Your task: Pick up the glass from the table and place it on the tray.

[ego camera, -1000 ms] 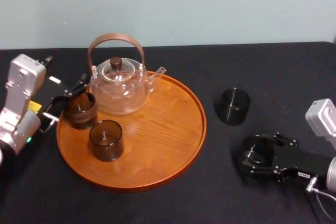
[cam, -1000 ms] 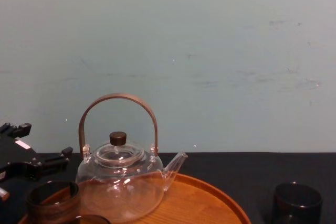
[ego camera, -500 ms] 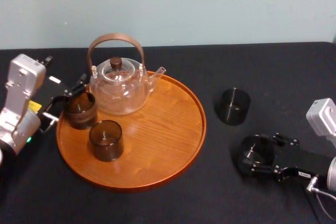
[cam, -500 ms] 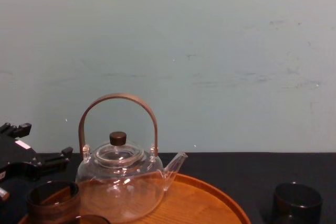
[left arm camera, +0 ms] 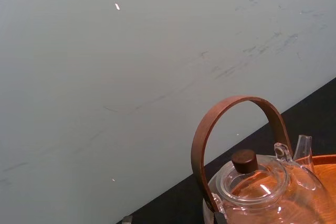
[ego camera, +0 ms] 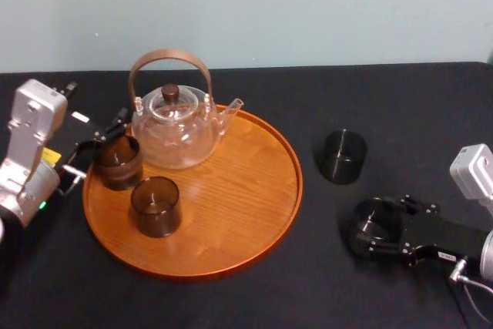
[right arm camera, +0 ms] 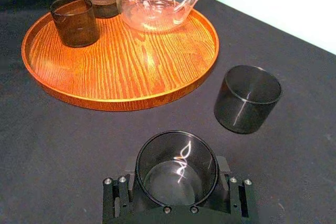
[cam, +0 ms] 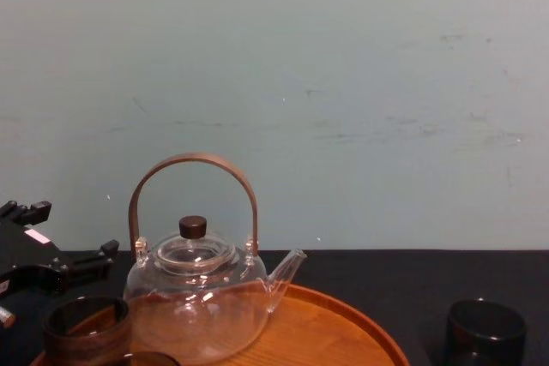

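A dark smoked glass (ego camera: 375, 226) (right arm camera: 177, 167) stands on the black table (ego camera: 308, 298) at the near right. My right gripper (ego camera: 373, 230) (right arm camera: 177, 176) is shut on it, one black finger pressed against each side. The round wooden tray (ego camera: 254, 213) (right arm camera: 131, 61) lies to the left, a good gap away from this glass. My left gripper (ego camera: 98, 148) (cam: 39, 259) sits at the tray's far left edge, beside a banded dark cup (ego camera: 118, 161) (cam: 86, 327).
A second dark glass (ego camera: 343, 156) (right arm camera: 247, 98) (cam: 485, 329) stands on the table between the tray and my right gripper. On the tray are a glass teapot (ego camera: 176, 125) (right arm camera: 155, 3) (left arm camera: 262, 187) and a plain dark cup (ego camera: 155, 206) (right arm camera: 75, 20). The tray's right half is bare.
My right gripper's fingers have drawn in onto the glass, which has hardly shifted. The left arm and the things on the tray have not moved.
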### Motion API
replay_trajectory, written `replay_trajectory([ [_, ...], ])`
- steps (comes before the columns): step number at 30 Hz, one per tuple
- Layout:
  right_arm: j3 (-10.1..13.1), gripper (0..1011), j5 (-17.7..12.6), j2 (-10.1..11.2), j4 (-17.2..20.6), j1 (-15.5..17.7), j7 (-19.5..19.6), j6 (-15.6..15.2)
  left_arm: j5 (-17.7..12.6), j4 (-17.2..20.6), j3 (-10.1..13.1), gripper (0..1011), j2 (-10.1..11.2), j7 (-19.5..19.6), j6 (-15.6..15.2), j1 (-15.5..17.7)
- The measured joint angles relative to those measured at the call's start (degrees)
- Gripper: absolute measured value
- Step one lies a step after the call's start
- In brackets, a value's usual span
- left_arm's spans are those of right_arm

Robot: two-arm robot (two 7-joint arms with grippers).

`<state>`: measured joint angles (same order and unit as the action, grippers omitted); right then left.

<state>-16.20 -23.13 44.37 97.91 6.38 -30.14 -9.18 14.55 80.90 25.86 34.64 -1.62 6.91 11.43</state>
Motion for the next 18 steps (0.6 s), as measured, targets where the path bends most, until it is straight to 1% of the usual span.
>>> replay_trajectory([
  [7, 0.47, 904, -1.13, -0.03, 0.07, -0.03, -0.32, 0.65, 0.00, 0.00, 0.00, 1001, 0.00, 0.00, 0.00, 0.00],
  [13, 0.66, 904, -1.49, -0.03, 0.43, -0.97, -0.57, 1.51, 0.00, 0.00, 0.00, 1001, 0.00, 0.00, 0.00, 0.00],
  [18, 0.15, 904, -1.19, -0.47, 0.09, -3.43, -1.04, 2.59, 0.00, 0.00, 0.00, 1001, 0.00, 0.00, 0.00, 0.00],
])
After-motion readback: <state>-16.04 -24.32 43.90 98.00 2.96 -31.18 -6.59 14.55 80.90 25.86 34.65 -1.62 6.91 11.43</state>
